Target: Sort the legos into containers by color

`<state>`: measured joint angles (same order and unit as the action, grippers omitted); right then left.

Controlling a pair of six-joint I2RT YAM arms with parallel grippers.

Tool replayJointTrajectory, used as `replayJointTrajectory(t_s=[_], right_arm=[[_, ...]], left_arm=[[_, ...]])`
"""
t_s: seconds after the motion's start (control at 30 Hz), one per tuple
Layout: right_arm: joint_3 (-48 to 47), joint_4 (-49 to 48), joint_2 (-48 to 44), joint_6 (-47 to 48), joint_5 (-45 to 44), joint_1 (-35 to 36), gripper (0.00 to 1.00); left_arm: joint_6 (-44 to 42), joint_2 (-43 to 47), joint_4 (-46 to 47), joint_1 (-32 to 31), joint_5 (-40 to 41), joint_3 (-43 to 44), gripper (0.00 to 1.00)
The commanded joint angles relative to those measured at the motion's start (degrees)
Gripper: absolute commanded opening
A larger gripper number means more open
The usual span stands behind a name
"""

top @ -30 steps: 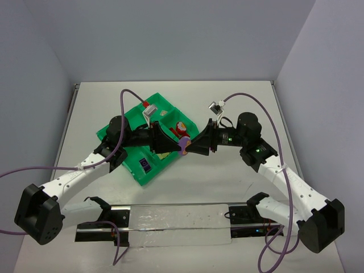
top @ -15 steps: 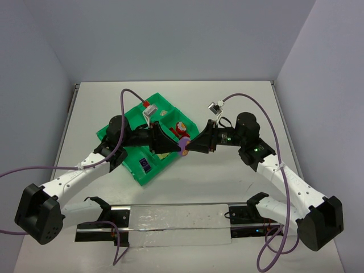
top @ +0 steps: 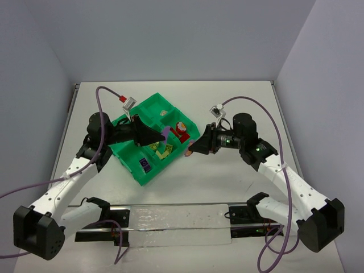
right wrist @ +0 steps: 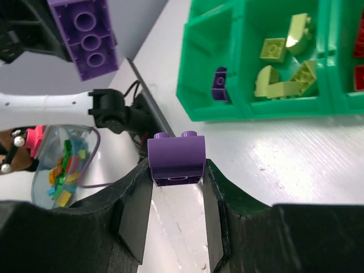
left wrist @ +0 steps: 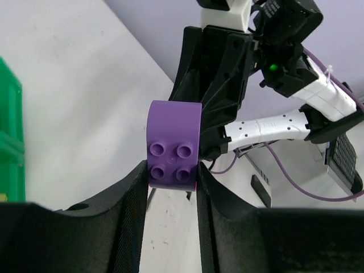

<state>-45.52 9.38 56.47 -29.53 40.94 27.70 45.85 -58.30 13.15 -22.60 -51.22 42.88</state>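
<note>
My left gripper (top: 161, 135) is shut on a purple lego (top: 165, 132) and holds it above the green tray (top: 149, 177). In the left wrist view the purple lego (left wrist: 173, 152) sits studs-up between the fingertips of the left gripper (left wrist: 172, 177). My right gripper (top: 191, 149) hovers just right of the tray. It (right wrist: 177, 173) is shut on a second purple lego (right wrist: 176, 158). The tray's containers hold red legos (top: 182, 130), yellow-green legos (right wrist: 284, 62) and one purple lego (right wrist: 219, 84). The left gripper's lego also shows in the right wrist view (right wrist: 88, 37).
A clear plastic sheet lies along the near edge over a black rail (top: 108, 211). Grey walls close the table at the back and both sides. Purple cables loop off both arms.
The two grippers met at one purple piece over the tray's right corner. Now they have drawn apart, the left arm back to the left, each holding a purple lego.
</note>
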Motion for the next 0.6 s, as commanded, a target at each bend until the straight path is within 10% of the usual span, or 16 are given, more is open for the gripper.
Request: replayJointTrajectory(t_s=[0.0,0.33,0.57], right_arm=[[-5.1,6.3,1.4,2.3,-9.8,-0.1,0.0],[-6.4,6.4,4.3,1.5,-12.5,-0.1,0.0],[-6.5,6.3,5.1,1.7,-12.6,0.1,0.0]], left_arm=[[-6.7,2.7,-23.6,1.0,14.9,3.8,0.0],[10.6,15.0,-45.0,0.9,59.7,-3.8,0.0],[11.2,14.2,-47.4,0.9,61.8,-5.0,0.0]])
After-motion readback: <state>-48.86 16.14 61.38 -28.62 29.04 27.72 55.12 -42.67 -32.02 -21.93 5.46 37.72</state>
